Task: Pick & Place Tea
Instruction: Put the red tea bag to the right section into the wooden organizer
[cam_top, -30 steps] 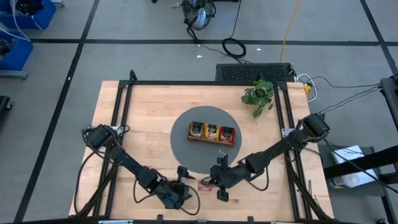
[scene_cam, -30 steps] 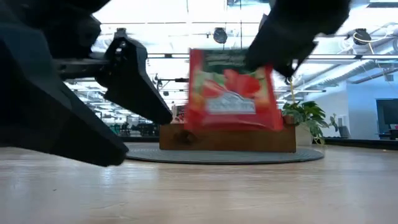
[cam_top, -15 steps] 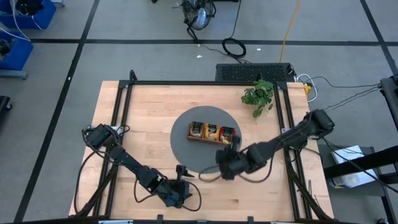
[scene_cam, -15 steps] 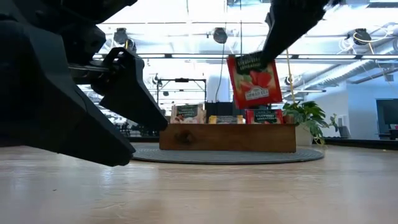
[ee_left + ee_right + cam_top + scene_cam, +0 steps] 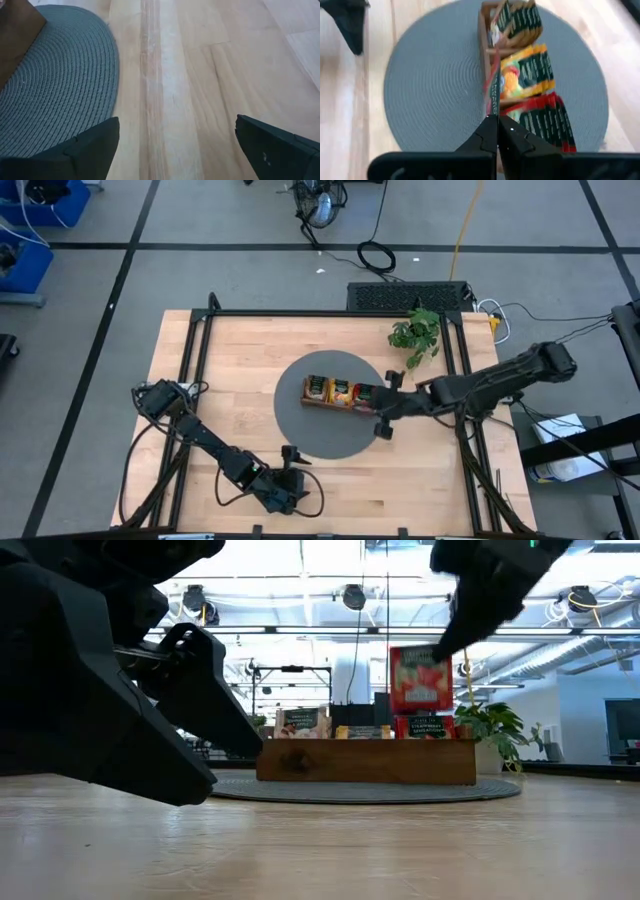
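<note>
A brown wooden tray (image 5: 340,402) stands on a round grey mat (image 5: 310,430). Its three compartments hold green-and-tan (image 5: 516,20), orange (image 5: 526,70) and red (image 5: 546,120) tea sachets standing on edge. My right gripper (image 5: 378,408) hovers at the tray's right end, shut on one red tea sachet (image 5: 420,680) that hangs above the tray's red compartment. My left gripper (image 5: 295,460) rests low near the table's near edge, just off the mat, open with nothing between its fingers (image 5: 85,150). My right gripper pinches the red sachet by its upper edge (image 5: 491,107) between its two fingers, which slant down from the table's right side. The sachet hangs upright below the fingertips, lifted clear of the tray and the sachets in it.
A small green leafy plant (image 5: 415,335) stands at the table's far right, behind the tray. A black frame rail (image 5: 200,350) runs around the table top. Bare wood (image 5: 420,480) lies in front of the mat.
My right gripper has risen from the near edge of the table and swung toward the far right, over the tray's right end. It stays shut on the red sachet, which has gone from close to the table top to hanging above the tray.
</note>
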Tool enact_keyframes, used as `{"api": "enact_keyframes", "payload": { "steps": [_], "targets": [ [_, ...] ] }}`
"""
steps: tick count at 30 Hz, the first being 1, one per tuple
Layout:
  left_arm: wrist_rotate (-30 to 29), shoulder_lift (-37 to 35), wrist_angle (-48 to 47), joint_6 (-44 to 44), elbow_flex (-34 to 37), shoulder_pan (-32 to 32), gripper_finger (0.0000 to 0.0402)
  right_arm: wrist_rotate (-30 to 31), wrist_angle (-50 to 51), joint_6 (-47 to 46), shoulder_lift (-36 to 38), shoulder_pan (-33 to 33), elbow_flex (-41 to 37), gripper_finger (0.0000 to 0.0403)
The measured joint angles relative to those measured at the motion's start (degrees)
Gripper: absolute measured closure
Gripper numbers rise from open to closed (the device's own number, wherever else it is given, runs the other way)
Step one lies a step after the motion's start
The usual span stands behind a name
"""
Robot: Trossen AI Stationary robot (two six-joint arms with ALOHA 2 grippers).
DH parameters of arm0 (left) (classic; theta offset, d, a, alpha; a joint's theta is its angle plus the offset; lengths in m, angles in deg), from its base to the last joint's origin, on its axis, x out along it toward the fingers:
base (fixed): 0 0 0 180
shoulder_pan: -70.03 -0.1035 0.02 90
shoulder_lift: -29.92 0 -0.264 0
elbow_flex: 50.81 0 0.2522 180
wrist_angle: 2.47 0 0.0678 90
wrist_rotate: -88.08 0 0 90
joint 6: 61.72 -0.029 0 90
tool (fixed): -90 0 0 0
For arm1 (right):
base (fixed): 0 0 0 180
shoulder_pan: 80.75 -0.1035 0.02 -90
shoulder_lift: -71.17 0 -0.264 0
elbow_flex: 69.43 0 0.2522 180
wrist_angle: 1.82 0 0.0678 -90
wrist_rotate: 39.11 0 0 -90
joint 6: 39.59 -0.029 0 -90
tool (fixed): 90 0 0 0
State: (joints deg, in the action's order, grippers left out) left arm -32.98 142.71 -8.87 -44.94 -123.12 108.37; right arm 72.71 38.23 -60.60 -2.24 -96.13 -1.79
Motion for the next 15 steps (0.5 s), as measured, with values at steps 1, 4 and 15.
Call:
{"api": "enact_keyframes", "payload": {
  "steps": [1,4,15],
  "targets": [
    [0.0,0.0,0.0,0.3,0.0,0.0,0.0009,-1.1,-0.9,0.8,0.4,0.9,-1.2,0.0403],
    [0.0,0.0,0.0,1.0,0.0,0.0,0.0009,-2.8,-0.8,4.1,0.4,3.4,-3.3,0.0403],
    [0.0,0.0,-1.7,3.2,0.0,0.3,0.0009,-5.5,-1.1,8.7,0.1,9.4,-3.8,0.0403]
  ]
}}
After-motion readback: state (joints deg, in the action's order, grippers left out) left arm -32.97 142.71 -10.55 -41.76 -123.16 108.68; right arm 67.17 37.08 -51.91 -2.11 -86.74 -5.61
